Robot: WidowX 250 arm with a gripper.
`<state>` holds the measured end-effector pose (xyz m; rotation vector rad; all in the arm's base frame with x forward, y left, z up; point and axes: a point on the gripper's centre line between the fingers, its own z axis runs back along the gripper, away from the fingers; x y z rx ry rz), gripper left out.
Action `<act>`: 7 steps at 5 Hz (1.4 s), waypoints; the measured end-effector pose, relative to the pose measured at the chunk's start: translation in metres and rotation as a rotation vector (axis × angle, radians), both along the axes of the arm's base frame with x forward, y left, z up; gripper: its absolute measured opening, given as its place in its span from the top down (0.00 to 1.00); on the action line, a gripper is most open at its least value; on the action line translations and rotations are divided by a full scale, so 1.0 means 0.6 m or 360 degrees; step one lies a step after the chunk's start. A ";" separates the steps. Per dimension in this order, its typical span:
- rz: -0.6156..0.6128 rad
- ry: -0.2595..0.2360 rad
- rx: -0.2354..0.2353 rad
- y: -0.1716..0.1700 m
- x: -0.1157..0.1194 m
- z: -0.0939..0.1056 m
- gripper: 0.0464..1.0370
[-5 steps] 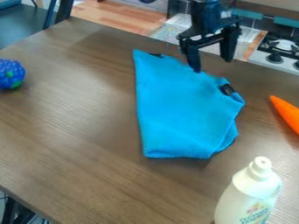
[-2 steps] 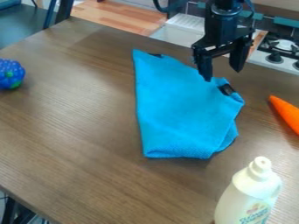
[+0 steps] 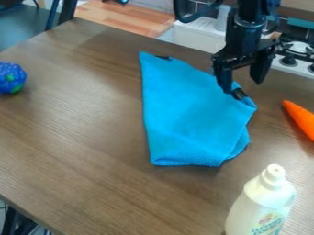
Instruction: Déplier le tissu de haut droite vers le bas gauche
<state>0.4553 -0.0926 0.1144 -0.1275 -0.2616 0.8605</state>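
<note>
- in the camera view, my gripper [image 3: 242, 86] is released: its fingers stand apart with nothing between them, and it hangs beyond the white bottle [image 3: 260, 206], above the far right corner of the cloth.
- the blue cloth [image 3: 187, 114] lies on the wooden table [image 3: 80, 151], beyond the bottle and to its left, with the carrot [image 3: 301, 120] beyond the bottle on the right.
- done, as i judge it: i am lined up near the dark patch [image 3: 238, 94] on that far right corner, and no more. i cannot tell whether my nearer fingertip touches the fabric.
- left to do: nearly everything. the cloth looks folded, so i would need to pinch the top layer there, lift it, draw it toward the side left of the bottle, and let go.
</note>
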 end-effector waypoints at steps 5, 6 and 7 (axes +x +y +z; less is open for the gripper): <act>0.0014 0.0002 0.0042 -0.012 -0.004 -0.034 0.67; 0.0008 -0.0005 0.0040 -0.012 -0.004 -0.040 0.89; -0.0015 0.0028 0.0014 -0.014 -0.008 -0.041 0.98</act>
